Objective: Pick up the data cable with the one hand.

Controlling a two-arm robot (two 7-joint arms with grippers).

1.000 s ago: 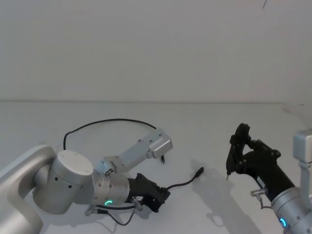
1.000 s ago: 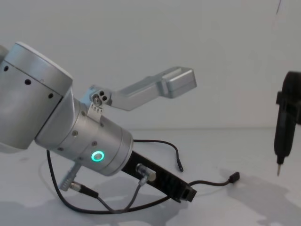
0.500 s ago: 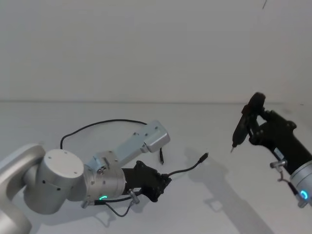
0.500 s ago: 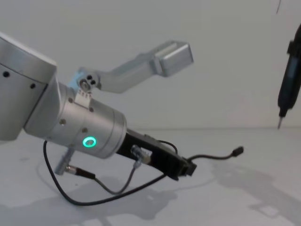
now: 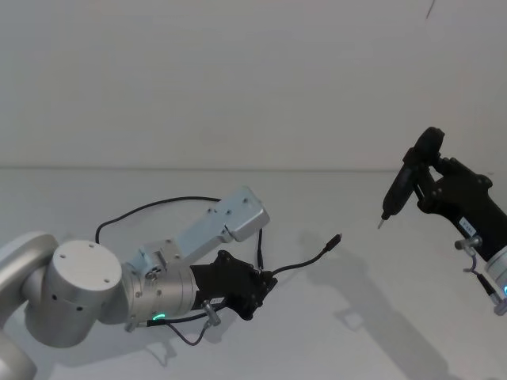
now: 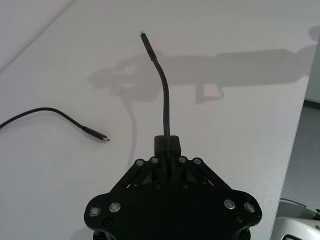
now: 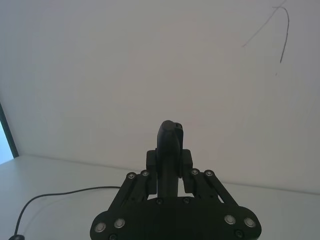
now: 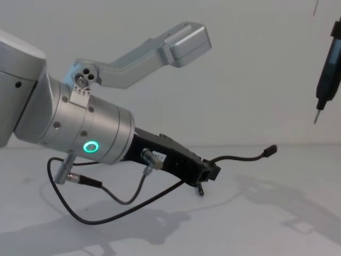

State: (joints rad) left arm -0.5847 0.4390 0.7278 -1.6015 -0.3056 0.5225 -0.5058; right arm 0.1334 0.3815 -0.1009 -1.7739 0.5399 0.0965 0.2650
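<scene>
Above white table point(image 6: 240, 140), left pincer point(image 6: 166, 143) clamps thin black data cable point(image 6: 165, 105).

Left arm low, reaching forward above tabletop; left claw point(image 5: 264, 283) clamped on data cable point(image 6: 165, 100). Right arm held high; right claw point(image 5: 428, 174) clamped on slim tool point(image 8: 325, 69).

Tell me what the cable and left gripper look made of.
Cable: black rubbery or plastic sheath, matte; it bends smoothly. Left gripper, shut on it: matte black links, plastic or coated metal, unclear which; shiny metal screw heads.
</scene>
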